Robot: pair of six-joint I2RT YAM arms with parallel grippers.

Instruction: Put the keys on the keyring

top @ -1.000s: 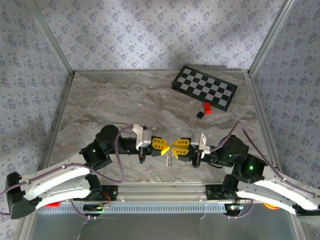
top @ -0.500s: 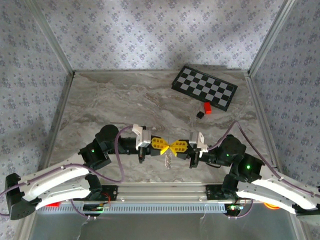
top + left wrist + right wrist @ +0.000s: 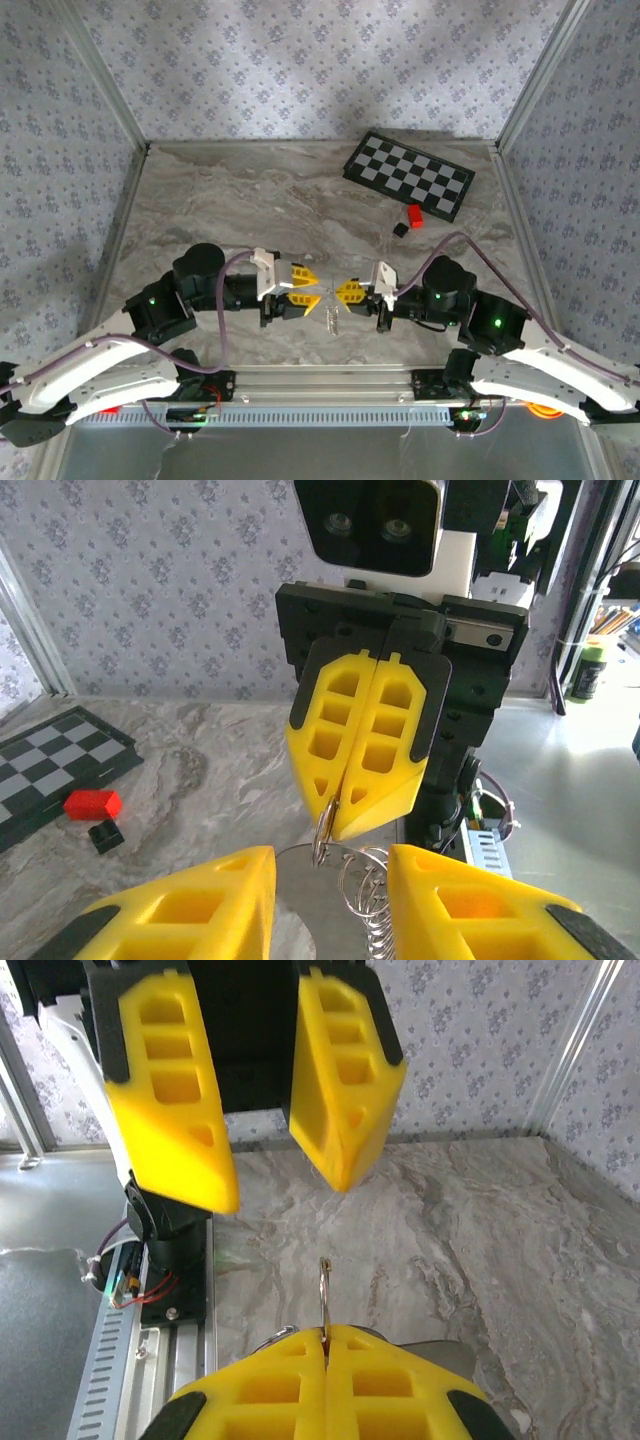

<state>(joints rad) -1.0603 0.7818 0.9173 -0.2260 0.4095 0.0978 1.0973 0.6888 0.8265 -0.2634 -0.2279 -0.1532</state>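
Grey marbled tabletop [image 3: 250, 200] — floral-patterned grey walls [image 3: 300, 70] on three sides, aluminium corner posts [image 3: 100, 72]

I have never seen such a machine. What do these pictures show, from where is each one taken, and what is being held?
This is a robot with two arms fixed at the near edge of a marble table. Each arm ends in a gripper with two yellow fingers. The wide picture looks down from above and behind; the other two come from a camera on each wrist, so each sees its own fingers at the bottom and the other gripper opposite. The right gripper is shut and pinches a thin metal loop, the keyring. The left gripper is open and holds nothing. Beside the ring shows a silvery cluster, the keys; whether they hang on it I cannot tell. Farther back lie a checkerboard, a red block and a black block.
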